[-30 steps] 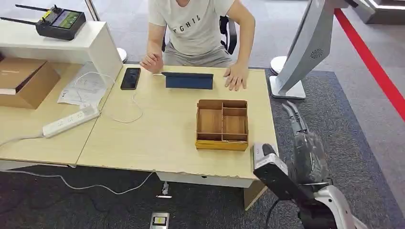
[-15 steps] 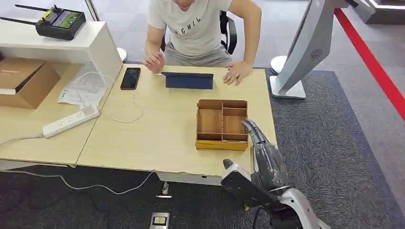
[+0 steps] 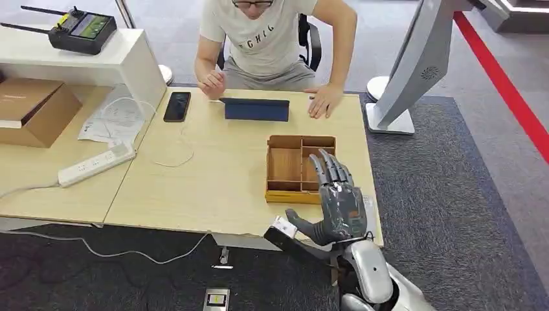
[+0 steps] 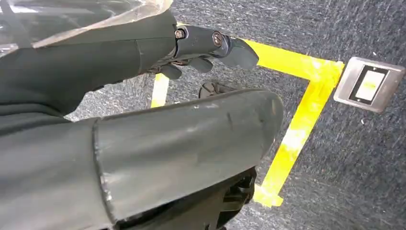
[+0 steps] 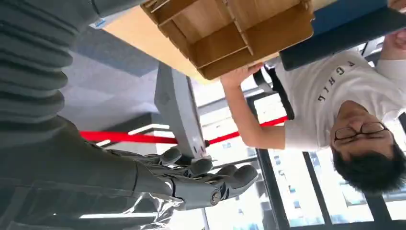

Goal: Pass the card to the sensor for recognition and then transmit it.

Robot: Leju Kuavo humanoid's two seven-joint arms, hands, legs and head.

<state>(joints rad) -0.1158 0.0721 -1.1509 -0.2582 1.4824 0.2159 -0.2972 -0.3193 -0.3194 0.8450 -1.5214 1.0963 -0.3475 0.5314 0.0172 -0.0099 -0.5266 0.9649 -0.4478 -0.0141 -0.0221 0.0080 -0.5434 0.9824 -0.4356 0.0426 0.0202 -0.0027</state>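
Observation:
My right hand (image 3: 333, 207) hovers over the table's near edge, fingers spread and pointing at the near right corner of the wooden divided tray (image 3: 301, 168). It holds nothing. The tray's compartments show bare wood. In the right wrist view the fingers (image 5: 210, 178) are apart, with the tray (image 5: 215, 43) beyond them. A dark blue flat device (image 3: 256, 109) stands at the far edge of the table in front of a seated person (image 3: 268, 35). My left hand (image 4: 201, 43) hangs over the floor, holding nothing.
One of the person's hands rests on the table right of the blue device; the other is raised at the table's far edge, left of it. A phone (image 3: 177, 105) with a white cable, a power strip (image 3: 96, 164), a cardboard box (image 3: 32, 110) and a remote controller (image 3: 81, 29) lie to the left. A white kiosk stand (image 3: 414, 65) rises at the right.
My right hand has swung left from beside the table's right edge to above its near edge, close to the tray. The person has leaned forward a little.

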